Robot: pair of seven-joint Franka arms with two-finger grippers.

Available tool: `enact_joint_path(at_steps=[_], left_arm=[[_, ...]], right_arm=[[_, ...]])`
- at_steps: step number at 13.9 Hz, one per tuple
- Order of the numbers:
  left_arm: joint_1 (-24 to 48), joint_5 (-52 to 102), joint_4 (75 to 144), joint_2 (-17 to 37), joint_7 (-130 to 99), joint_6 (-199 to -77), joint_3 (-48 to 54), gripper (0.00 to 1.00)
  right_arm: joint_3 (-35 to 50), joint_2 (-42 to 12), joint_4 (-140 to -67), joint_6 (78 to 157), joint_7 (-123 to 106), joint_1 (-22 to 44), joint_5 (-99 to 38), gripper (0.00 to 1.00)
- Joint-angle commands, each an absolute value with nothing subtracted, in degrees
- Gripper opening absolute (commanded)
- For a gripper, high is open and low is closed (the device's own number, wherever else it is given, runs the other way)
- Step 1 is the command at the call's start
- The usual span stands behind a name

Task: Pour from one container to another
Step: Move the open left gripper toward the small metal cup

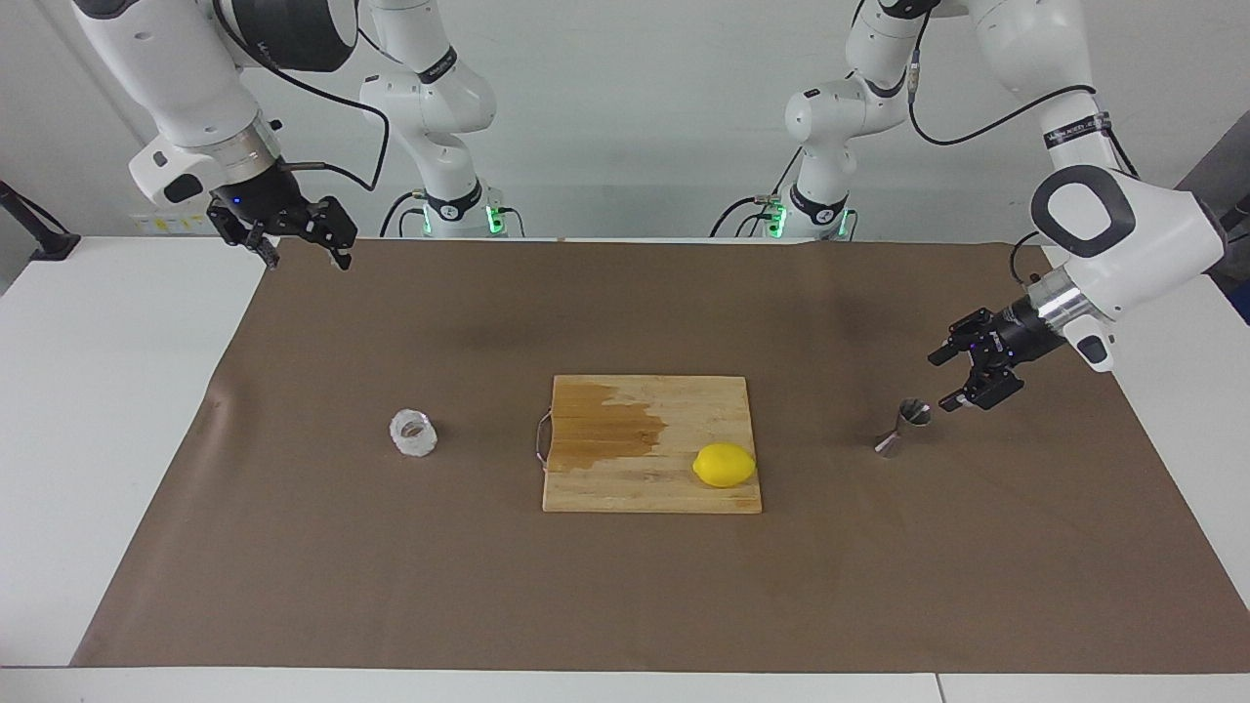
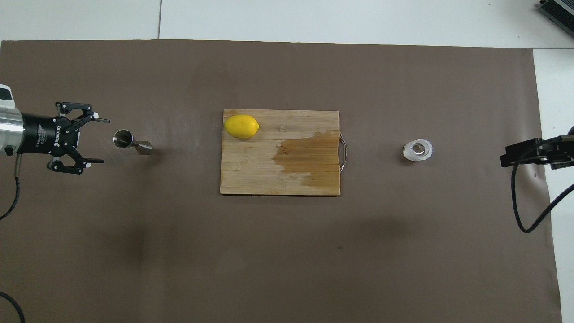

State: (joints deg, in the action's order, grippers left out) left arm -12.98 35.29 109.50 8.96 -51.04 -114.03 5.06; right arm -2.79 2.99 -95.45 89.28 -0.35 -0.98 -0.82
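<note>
Glass cup (image 1: 413, 433) contents unclear; left gripper (image 1: 949, 379) open beside jigger (image 1: 903, 427).

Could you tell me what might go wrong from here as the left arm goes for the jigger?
1. The jigger stands on a narrow cone, and the open left gripper is low beside it but not yet around it; a slightly off approach could knock it over.
2. The glass cup is small, and the open right gripper waits high near the mat's edge; a poor grasp might spill it.
3. Both vessels are small, so pouring could miss.
</note>
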Motion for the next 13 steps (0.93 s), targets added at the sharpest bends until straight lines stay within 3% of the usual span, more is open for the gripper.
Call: enact_joint_path(at_steps=[1,6,13], left_arm=[[-12.7,40.2,113.9,7.8,-54.3,-120.2,5.4,1.0],[-12.1,47.3,114.9,10.1,-59.5,-127.7,5.4,1.0],[-12.0,49.8,116.8,11.5,-62.6,-128.7,5.5,1.0]], right_arm=[[-2.4,3.3,-95.3,88.3,-0.1,-1.6,-1.8,1.0],[-2.4,3.3,-95.3,88.4,-0.1,-1.6,-1.8,1.0],[-2.4,3.3,-95.3,88.3,-0.1,-1.6,-1.8,1.0]])
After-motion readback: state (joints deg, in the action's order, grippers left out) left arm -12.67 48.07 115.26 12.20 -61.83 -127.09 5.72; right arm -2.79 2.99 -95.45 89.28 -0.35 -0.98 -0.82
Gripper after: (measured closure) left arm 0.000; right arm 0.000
